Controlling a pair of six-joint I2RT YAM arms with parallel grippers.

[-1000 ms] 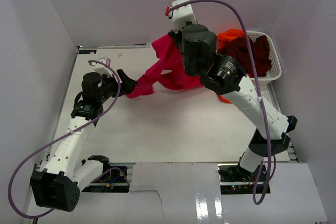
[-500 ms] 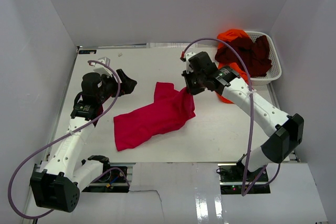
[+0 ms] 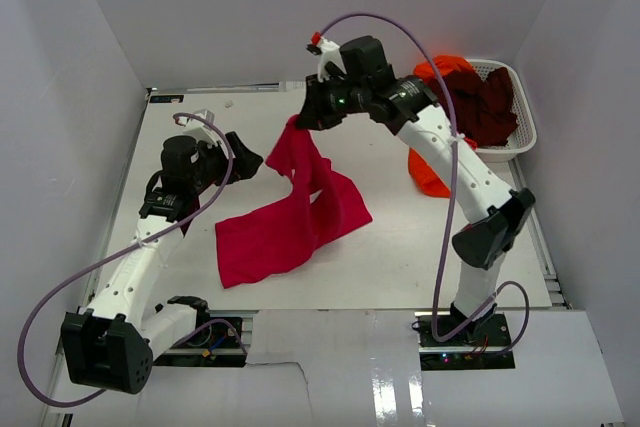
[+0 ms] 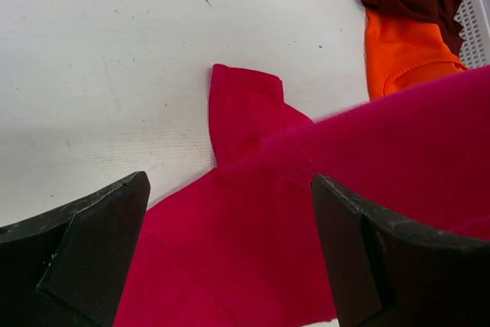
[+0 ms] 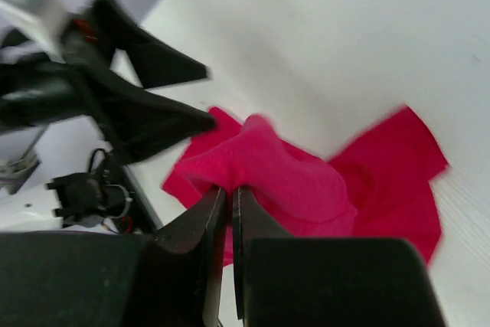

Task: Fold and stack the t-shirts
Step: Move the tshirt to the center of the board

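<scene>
From above, your right gripper [image 3: 303, 119] is pinched tight on a corner of the crimson tee [image 3: 285, 222] and holds it up toward twelve o'clock, while the rest lies on the table [image 3: 420, 247], spreading down to seven o'clock. Your left gripper [image 3: 243, 159] hangs at nine o'clock of the raised cloth, its jaws spread as wide as they go, with nothing in them. Out at two o'clock the orange tee [image 3: 425, 175] lies just beside the white basket [image 3: 522, 112], with the maroon tee [image 3: 480, 97] heaped in it. In the left wrist view, both black fingers [image 4: 84, 254] frame crimson cloth below, none of it between them, and orange and maroon sit up at one o'clock. In the right wrist view, the jaws meet on a thin ridge of crimson, and the picture is blurred. Watch that pinch: it looks like a small bite, and a quick swing could let the corner slip free. If your left closes without a clean edge, it may gather two layers and bunch the fold.
</scene>
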